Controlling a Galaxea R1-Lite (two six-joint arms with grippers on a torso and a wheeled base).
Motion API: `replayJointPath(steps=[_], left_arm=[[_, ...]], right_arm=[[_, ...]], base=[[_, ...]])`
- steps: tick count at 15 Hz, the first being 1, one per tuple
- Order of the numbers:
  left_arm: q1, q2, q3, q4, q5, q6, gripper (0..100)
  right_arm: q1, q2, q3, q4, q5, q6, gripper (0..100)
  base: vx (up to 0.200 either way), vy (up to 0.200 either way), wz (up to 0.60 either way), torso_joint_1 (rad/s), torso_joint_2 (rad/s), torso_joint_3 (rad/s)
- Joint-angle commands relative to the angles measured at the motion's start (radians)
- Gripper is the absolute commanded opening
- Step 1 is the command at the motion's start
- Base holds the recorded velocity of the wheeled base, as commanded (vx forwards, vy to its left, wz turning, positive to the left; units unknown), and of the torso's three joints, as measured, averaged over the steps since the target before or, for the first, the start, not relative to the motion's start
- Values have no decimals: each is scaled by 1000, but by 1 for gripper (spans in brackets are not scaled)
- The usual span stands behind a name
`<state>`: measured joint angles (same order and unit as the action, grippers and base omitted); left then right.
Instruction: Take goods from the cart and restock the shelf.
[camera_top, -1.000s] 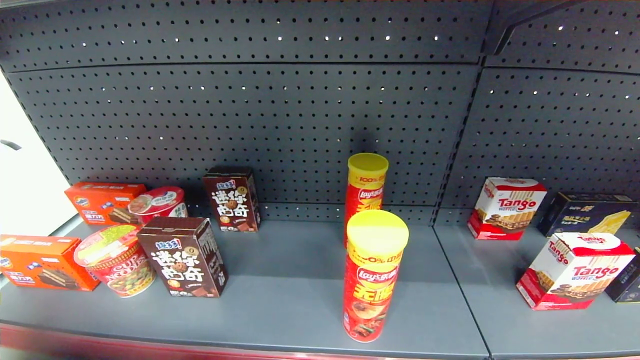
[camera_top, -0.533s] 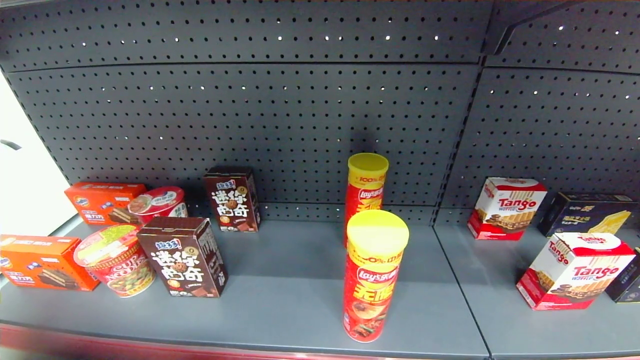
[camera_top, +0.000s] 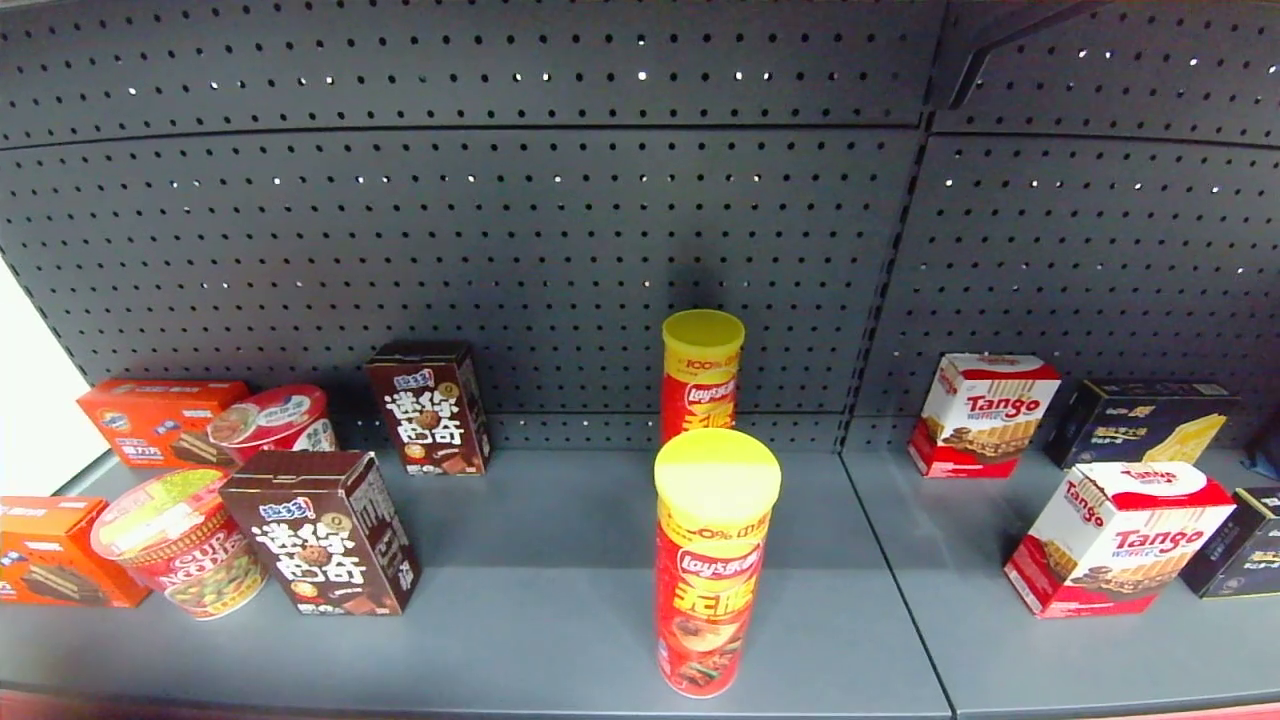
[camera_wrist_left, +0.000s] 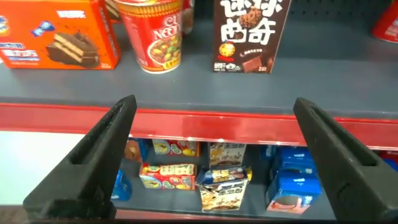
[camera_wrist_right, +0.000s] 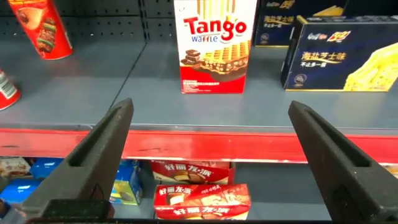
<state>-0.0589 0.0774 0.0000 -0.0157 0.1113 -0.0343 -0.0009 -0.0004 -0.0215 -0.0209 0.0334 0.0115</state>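
Left tool (camera_wrist_left: 214, 101) and right tool (camera_wrist_right: 210, 104) have black tapered fingers (camera_wrist_left: 93, 162)

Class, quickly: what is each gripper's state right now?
Left gripper: open, holding nothing.
Right gripper: open, holding nothing.

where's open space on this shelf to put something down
Widest bare shelf lies between the front brown box and the front chips can. Another patch sits between that can and the front wafer box. The left end is crowded with orange boxes and noodle cups.

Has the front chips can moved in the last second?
No. The front chips can stays just left of the shelf seam; the whole view shifted, so the camera moved.
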Motion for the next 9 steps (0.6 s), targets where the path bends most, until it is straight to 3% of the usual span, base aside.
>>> replayJointPath(steps=[1,3,4,5,7,9], left_arm=[[1,4,0,-1,1,-1,100],[2,2,-3,-9,7,4,100],[-13,35,-120,2,-15,51,100],[-41,183,-278,56,-67,112,100],[-79,346,-442,74,-176,126,100],[-139,587,-601,79,-371,129,100]], right_arm=[[1,0,0,-1,0,1,100],[1,0,-2,-1,0,2,100],[1,0,-2,-1,2,2,100],[1,0,-2,1,2,2,100],[1,0,-2,1,3,2,100],[1,0,-3,4,19,4,100]], base=[[0,0,0,0,0,0],[0,0,0,0,0,0],[0,0,0,0,0,0],[0,0,0,0,0,0],[0,0,0,0,0,0],[0,0,0,0,0,0]])
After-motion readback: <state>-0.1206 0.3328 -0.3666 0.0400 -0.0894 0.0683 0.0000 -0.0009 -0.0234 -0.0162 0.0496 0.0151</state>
